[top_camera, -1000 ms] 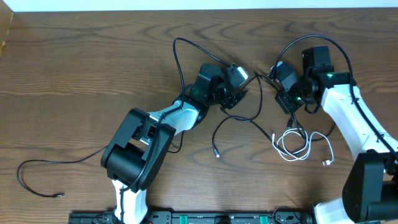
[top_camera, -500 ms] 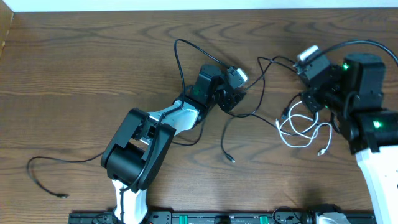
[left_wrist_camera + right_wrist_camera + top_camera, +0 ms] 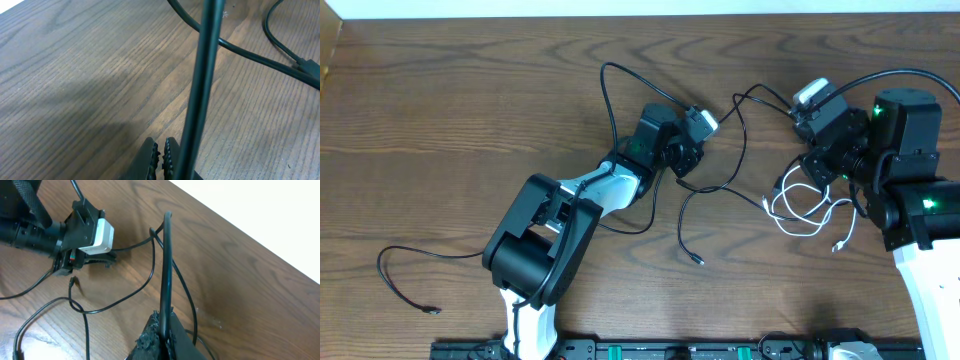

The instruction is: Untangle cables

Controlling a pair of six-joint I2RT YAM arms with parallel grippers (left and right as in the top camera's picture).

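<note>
**Overhead: Both Grippers Clamped, Snag Risk in the Middle Tangle**

The left gripper (image 3: 686, 158) sat clenched near the middle of the table (image 3: 470, 100). In the left wrist view a black cable (image 3: 200, 75) ran just beside its closed fingers (image 3: 149, 162), and whether it was actually pinched could not be told. The right gripper (image 3: 161, 326) was clamped on another black strand (image 3: 165, 265), which rose straight from its tips. Black cords crossed one another between the two arms. The white cable (image 3: 785, 222) lay coiled under the right arm, and a long black lead (image 3: 430, 249) trailed off to the far left.

The main hazard was probably a pull in opposite directions, which could cinch the crossings into a tighter knot instead of opening them. The white coil, overlapped by black cord, looked likely to be dragged along with any lift on that side. If the left fingers had closed beside the cord and not on it, that arm would come away with nothing. A thin, slick strand might also slide out of the right grip under tension.
</note>
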